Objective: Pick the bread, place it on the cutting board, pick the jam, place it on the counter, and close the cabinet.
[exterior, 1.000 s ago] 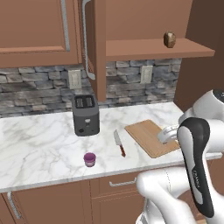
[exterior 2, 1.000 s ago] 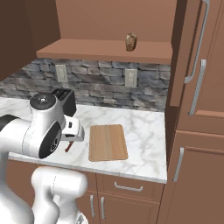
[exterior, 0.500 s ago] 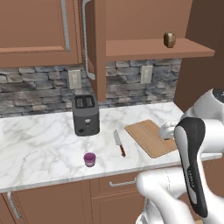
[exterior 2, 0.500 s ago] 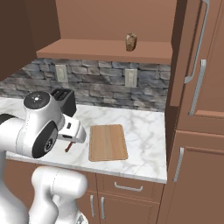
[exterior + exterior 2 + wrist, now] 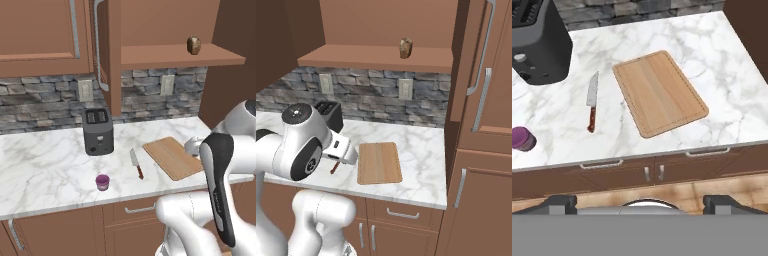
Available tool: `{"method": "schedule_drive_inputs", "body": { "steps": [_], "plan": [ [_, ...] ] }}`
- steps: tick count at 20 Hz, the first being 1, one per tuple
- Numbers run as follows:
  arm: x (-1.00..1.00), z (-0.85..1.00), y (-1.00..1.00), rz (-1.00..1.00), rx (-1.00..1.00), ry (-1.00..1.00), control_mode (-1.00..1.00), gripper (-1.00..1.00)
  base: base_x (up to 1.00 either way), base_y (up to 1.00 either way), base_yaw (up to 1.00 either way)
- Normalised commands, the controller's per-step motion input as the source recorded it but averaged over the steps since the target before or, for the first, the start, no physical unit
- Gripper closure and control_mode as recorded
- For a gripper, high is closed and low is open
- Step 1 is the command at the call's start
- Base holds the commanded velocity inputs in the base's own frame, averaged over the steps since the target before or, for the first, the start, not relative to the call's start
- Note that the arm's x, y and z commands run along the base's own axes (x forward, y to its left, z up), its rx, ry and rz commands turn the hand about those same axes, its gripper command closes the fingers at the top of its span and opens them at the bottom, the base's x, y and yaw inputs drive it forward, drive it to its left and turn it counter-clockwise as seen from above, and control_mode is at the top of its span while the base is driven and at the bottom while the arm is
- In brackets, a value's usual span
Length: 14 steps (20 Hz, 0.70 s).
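The bread (image 5: 194,45) (image 5: 405,48) sits on the wooden shelf inside the open cabinet, whose door (image 5: 106,50) stands edge-on with its long silver handle. On the white marble counter (image 5: 45,165) (image 5: 717,55) the cutting board (image 5: 172,157) (image 5: 379,162) (image 5: 659,92) lies bare. The purple jam (image 5: 102,182) (image 5: 522,138) stands near the counter's front edge, left of the knife. My gripper (image 5: 641,202) hangs open and empty above the counter's front edge, looking down on the board and the knife.
A black toaster (image 5: 97,131) (image 5: 537,47) stands at the back of the counter. A red-handled knife (image 5: 136,163) (image 5: 592,101) lies between the jam and the board. A tall cabinet (image 5: 486,100) walls the right end. Drawers (image 5: 602,165) run below the counter.
The arm's elbow has swung a little to the left and the hand has shifted slightly. The gripper stays open, and the bread, jam and board have not moved.
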Motion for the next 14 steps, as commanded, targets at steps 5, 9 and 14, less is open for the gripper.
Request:
{"method": "schedule_drive_inputs", "body": {
  "steps": [5,9,14],
  "plan": [
    [-0.04,0.07,-0.09,-0.01,-0.02,-0.06,-1.00,-1.00,0.00,0.00,0.00],
    [-0.13,0.08,-0.01,0.00,-0.08,-0.09,-1.00,-1.00,0.00,0.00,0.00],
    [-0.09,0.06,-0.05,0.00,-0.02,-0.10,-1.00,-1.00,0.00,0.00,0.00]
  ]
}}
